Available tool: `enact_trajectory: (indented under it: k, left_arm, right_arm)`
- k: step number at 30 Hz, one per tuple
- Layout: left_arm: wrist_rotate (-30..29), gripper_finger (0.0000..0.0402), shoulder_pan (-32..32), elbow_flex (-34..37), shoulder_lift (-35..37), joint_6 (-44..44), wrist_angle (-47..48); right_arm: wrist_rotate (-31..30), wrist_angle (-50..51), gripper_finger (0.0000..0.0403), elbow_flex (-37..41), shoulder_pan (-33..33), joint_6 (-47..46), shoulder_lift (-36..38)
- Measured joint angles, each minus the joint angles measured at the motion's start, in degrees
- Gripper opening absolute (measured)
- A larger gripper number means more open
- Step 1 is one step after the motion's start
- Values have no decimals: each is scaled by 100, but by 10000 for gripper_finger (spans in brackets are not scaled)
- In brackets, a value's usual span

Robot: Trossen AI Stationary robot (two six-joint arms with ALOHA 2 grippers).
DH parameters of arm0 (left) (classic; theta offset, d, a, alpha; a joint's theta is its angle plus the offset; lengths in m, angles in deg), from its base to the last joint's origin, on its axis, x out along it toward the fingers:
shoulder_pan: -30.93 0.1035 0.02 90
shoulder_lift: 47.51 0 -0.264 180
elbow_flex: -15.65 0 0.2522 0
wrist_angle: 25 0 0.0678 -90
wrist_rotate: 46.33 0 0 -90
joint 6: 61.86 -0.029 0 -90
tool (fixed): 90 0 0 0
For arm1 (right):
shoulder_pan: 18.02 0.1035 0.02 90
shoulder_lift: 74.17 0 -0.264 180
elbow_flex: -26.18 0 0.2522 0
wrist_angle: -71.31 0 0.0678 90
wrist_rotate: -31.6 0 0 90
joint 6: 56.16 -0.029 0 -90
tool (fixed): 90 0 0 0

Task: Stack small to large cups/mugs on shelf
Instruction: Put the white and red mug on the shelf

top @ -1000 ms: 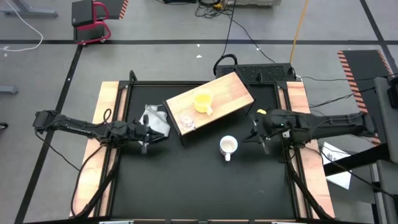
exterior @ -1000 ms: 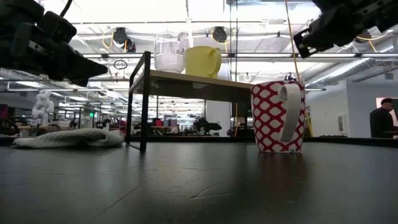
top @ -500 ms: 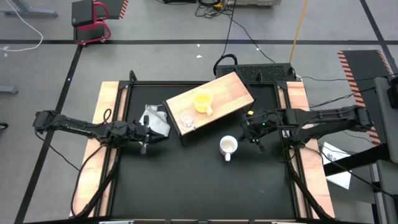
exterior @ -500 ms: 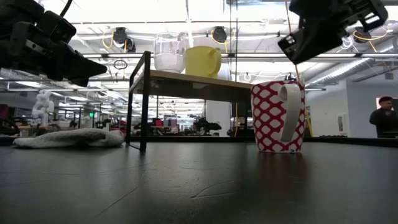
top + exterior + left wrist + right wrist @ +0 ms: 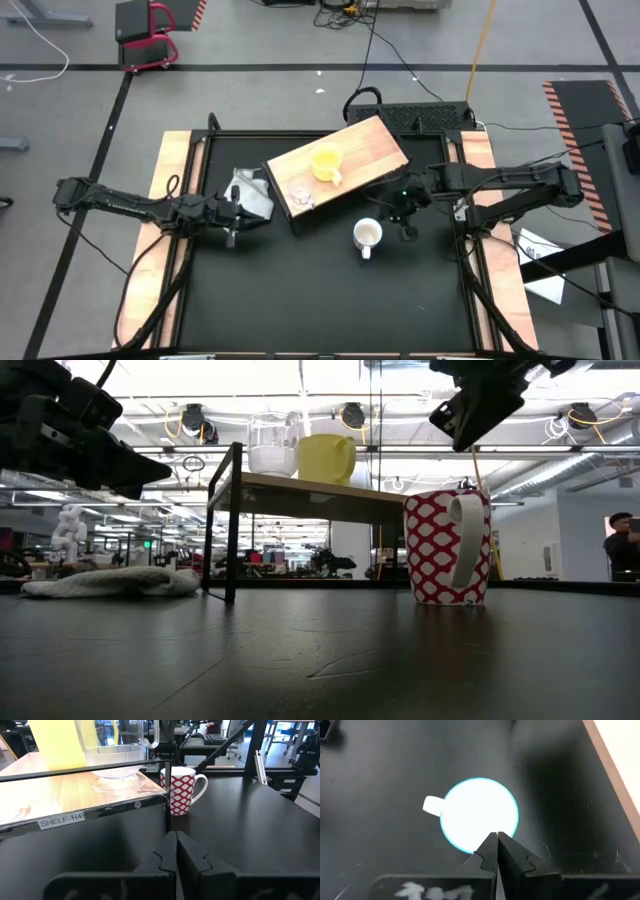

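White mug with red pattern (image 5: 446, 547): nearest of the three vessels in the low view; it stands upright on the bare desk (image 5: 300, 290), in front of the shelf and apart from it, handle toward the near edge. Not yet placed.
Right end effector (image 5: 405, 205): hangs above the desk just beside this mug, on its far right side in the high view. Its wrist camera looks straight down into the mug's white mouth (image 5: 479, 815); the two fingers are pressed together with no gap and hold nothing.
Left end effector (image 5: 236, 217): waits low over the left of the desk, close to the shelf's left corner. Fingers clenched together, empty.
Cloth (image 5: 250, 192): lies crumpled on the desk against the shelf's left end; no part in the stacking.
Shelf (image 5: 365, 150): sits skewed across the far middle of the desk, wood-grain top up.
Clear glass cup (image 5: 299, 190): upright on the shelf top near its left front corner. Done, as far as I can judge.
Yellow mug (image 5: 326, 164): upright on the shelf top just beyond the glass, near it though whether they touch cannot be told. Also done, by the look of it.
Progress: two of three are up, smallest and middle in a row from the left; about two thirds complete.
Left to do: the largest mug must be gripped, lifted over the shelf edge and set down beyond the yellow one, on the free right stretch of the top.
Next need: the right fingers would have to part first, since closed they cannot take the rim or handle.
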Motion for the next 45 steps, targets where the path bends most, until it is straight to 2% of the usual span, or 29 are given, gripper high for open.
enact_trajectory:
  k: [5, 13, 21, 32, 36, 45]
  left_arm:
    - [0, 20, 0, 0, 0, 0, 4]
    - [0, 3, 0, -1, 0, 0, 7]
    - [0, 25, -1, -1, 0, 9, 15]
    - [0, 3, 0, -1, 0, 47, 25]
    - [0, 17, 0, -2, 0, 48, 31]
    - [0, 31, -2, -2, 0, 50, 28]
  right_arm:
    - [4, 162, 0, -254, -3, -191, -364]
    - [3, -129, 0, -256, -38, -528, -745]
    - [5, -50, 0, -256, -131, -806, -952]
    - [41, -146, 2, -186, -156, -813, -950]
    - [200, -182, 23, -46, -156, -871, -952]
    - [196, -189, 105, -26, -158, -918, -950]
